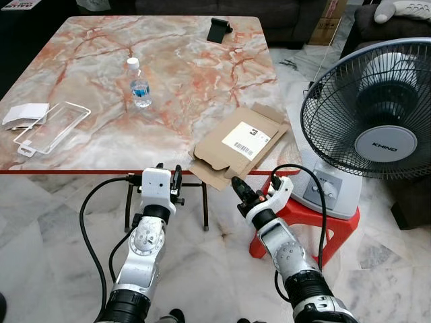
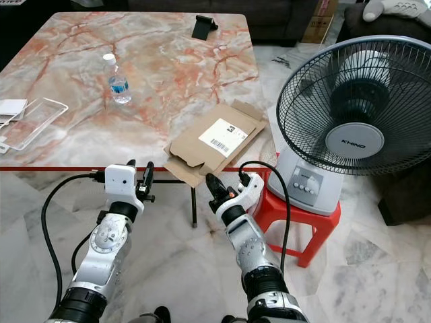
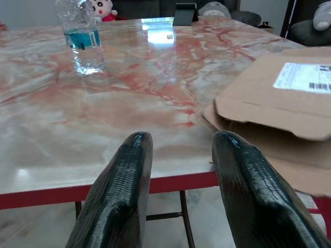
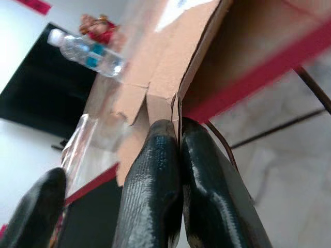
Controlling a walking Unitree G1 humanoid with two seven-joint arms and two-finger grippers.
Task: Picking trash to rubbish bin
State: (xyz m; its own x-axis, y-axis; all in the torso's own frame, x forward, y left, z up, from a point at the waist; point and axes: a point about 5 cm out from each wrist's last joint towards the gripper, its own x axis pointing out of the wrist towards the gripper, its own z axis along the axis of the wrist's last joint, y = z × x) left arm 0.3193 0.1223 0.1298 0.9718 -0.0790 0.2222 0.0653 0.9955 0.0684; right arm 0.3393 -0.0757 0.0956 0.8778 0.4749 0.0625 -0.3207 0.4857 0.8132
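Item: flattened cardboard box (image 1: 237, 146), brown, white shipping label on top. It lies at the near right corner of the marble table (image 1: 101, 128), one flap hanging past the red near edge. I judge it light and fairly stiff, inclined to flex at the creases and slide on the polished top; the overhanging flap is the sensible place to hold it.

My right gripper (image 1: 237, 185) sits at that flap, just under the near edge. In the right wrist view my two fingers (image 4: 155, 191) are pressed together with the thin cardboard edge pinched between them, a detail the head views are too small to settle.

My left gripper (image 1: 176, 180) hangs just off the near edge, beside the box; in the left wrist view the fingers (image 3: 124, 186) stand apart with nothing between them.

Also on the table: water bottle (image 1: 139, 83), mid-table; clear plastic tray (image 1: 50, 128) and white paper (image 1: 25, 113) at the left edge; black phone stand (image 1: 219, 29) at the far edge.

Beside the right edge: fan (image 1: 377, 128) on a red stool (image 1: 316, 225).
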